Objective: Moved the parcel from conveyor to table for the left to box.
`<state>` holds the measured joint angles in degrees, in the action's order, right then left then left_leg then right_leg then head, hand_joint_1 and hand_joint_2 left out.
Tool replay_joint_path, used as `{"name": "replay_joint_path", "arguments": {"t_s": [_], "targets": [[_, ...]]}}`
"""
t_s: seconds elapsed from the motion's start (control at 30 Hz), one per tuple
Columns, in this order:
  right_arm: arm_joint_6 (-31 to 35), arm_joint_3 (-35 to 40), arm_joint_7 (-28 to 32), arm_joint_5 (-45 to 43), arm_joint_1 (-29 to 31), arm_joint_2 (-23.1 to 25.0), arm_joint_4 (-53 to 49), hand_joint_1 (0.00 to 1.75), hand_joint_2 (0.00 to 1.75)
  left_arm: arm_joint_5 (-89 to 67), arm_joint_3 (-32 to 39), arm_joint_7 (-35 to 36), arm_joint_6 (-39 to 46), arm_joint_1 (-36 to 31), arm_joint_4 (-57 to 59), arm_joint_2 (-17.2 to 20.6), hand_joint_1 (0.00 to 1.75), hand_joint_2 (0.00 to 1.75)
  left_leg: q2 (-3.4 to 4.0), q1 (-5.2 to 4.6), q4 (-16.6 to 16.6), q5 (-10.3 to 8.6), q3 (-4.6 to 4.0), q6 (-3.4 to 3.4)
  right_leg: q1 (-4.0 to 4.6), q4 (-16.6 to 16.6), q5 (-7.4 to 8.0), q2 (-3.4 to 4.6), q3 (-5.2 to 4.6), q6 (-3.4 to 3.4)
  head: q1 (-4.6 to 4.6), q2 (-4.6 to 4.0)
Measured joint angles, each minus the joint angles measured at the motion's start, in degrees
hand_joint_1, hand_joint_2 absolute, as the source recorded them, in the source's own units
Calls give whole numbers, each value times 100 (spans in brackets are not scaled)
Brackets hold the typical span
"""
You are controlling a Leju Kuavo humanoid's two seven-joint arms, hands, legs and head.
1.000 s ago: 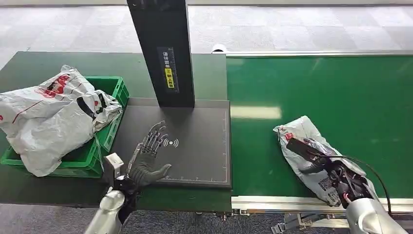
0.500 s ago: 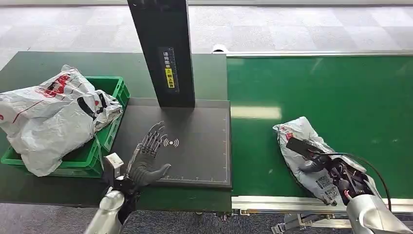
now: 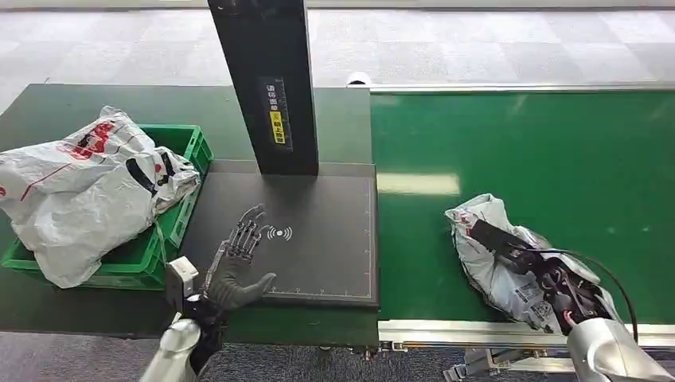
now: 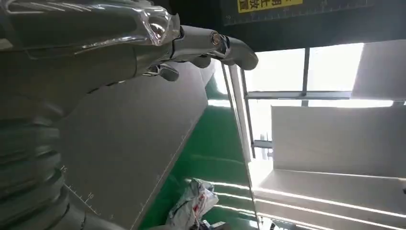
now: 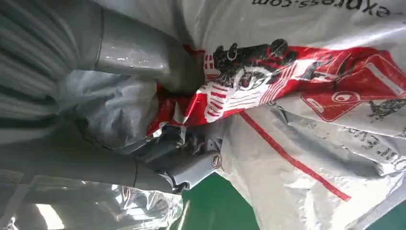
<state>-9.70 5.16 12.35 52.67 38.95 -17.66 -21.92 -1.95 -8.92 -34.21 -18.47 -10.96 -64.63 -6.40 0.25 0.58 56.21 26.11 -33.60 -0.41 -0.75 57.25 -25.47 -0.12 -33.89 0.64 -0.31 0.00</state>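
green conveyor [image 3: 525,151] carries parcel [image 3: 497,263], gripped by right hand [image 3: 549,286].

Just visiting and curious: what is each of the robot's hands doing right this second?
Left hand: open, fingers spread above the dark scanner pad, holding nothing.
Right hand: grips the grey parcel on the green conveyor.

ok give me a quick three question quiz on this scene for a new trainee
1. True or false: the parcel lies on the green conveyor.
2. Which hand grips the parcel? A. left hand B. right hand
3. Fill in: the green crate holds a white ____.

Key
1. True.
2. B; the left hand is open above the dark mat.
3. Bag.
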Motion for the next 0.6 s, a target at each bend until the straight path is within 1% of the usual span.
{"name": "replay_joint_path", "arguments": {"t_s": [0.27,0.43,0.6], "targets": [[409,140,310,-140,-239,22,-201,175,175,2,-4,0,-2,46,-37,0,0,175,-1,0,0,0,-2,0,0,0,0,1,-1,0,-2,0],[688,149,636,-522,-359,79,-476,175,175,2,-2,0,-7,125,-146,2,0,175,0,0,-1,0,-2,0,0,0,0,1,-2,0,-2,0],[736,149,686,-575,-390,101,-647,175,175,2,0,0,-7,160,-190,4,0,175,-1,0,-1,0,-2,0,0,0,0,1,-2,0,-2,-2]]}}
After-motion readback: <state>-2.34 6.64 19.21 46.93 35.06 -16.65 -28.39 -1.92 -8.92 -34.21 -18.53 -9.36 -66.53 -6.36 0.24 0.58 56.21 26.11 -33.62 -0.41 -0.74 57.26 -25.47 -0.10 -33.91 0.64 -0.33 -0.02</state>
